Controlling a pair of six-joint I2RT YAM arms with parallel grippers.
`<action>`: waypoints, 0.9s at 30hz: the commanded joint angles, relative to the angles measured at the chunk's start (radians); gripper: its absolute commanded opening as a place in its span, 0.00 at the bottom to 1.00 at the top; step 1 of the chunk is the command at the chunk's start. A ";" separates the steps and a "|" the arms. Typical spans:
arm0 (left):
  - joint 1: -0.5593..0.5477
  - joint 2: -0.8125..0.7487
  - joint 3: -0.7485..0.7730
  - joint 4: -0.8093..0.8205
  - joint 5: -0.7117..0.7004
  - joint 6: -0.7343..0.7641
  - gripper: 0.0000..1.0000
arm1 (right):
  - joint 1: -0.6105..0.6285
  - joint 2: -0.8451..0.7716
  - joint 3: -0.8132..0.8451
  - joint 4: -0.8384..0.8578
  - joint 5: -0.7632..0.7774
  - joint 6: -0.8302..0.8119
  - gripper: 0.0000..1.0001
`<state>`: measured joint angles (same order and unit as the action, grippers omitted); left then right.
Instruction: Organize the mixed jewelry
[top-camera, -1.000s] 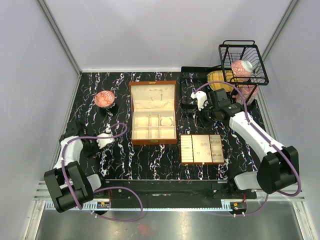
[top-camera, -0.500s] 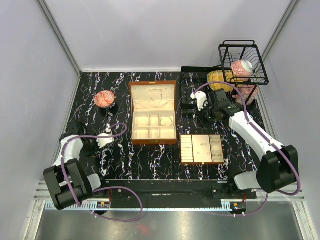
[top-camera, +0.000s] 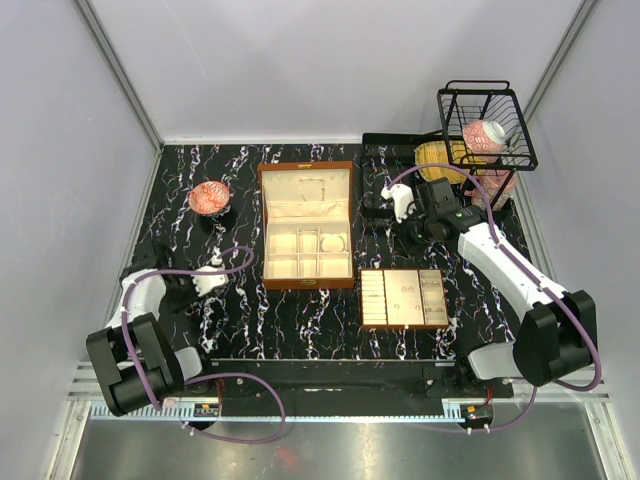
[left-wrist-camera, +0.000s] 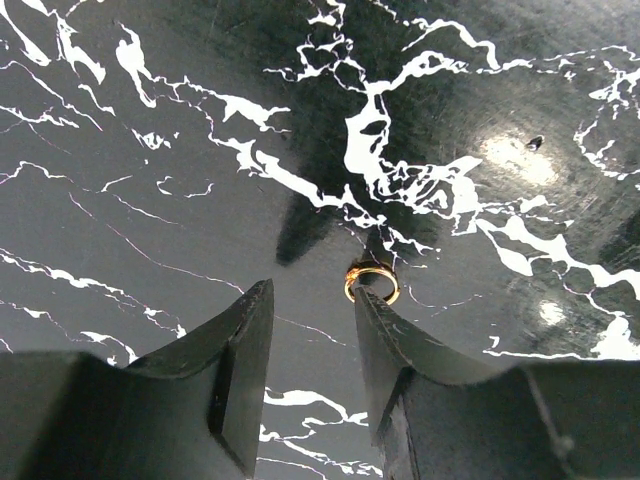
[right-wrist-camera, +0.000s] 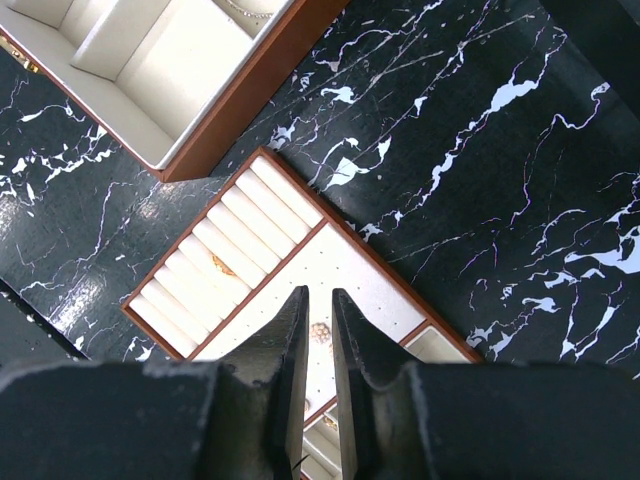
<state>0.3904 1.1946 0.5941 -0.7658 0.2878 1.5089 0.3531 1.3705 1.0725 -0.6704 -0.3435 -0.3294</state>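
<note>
A tiny coppery-gold ring (left-wrist-camera: 372, 281) lies flat on the black marble table, touching the tip of my left gripper's right finger (left-wrist-camera: 385, 330), just outside the gap. My left gripper (left-wrist-camera: 312, 290) is open and empty, low over the table at the left (top-camera: 205, 281). My right gripper (right-wrist-camera: 319, 292) is shut and empty, hovering over the flat cream tray (right-wrist-camera: 360, 262). A small glinting cluster (right-wrist-camera: 320, 331) lies on the tray below its tips. A gold bit (right-wrist-camera: 222, 265) sits in the tray's ring rolls. A thin wire hoop (top-camera: 334, 241) lies in the open wooden box (top-camera: 306, 262).
A pink patterned bowl (top-camera: 209, 196) stands at the back left. A black wire basket (top-camera: 487, 127) holding a pink cup, with a woven yellow thing under it, stands at the back right. The tray (top-camera: 404, 297) lies right of the box, which also shows in the right wrist view (right-wrist-camera: 250, 85).
Almost nothing. The left arm has shifted very slightly; the right gripper stays over the tray.
</note>
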 joint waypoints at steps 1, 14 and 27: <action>-0.001 0.014 -0.007 0.025 0.005 0.020 0.42 | -0.005 -0.005 0.012 0.003 -0.025 -0.013 0.21; -0.004 0.030 -0.025 0.045 0.010 0.019 0.42 | -0.005 0.002 0.015 -0.008 -0.041 -0.016 0.21; -0.024 0.020 -0.079 0.077 -0.010 0.008 0.40 | -0.005 0.018 0.021 -0.017 -0.046 -0.023 0.21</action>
<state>0.3721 1.2098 0.5751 -0.7181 0.2790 1.5097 0.3531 1.3762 1.0725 -0.6853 -0.3614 -0.3397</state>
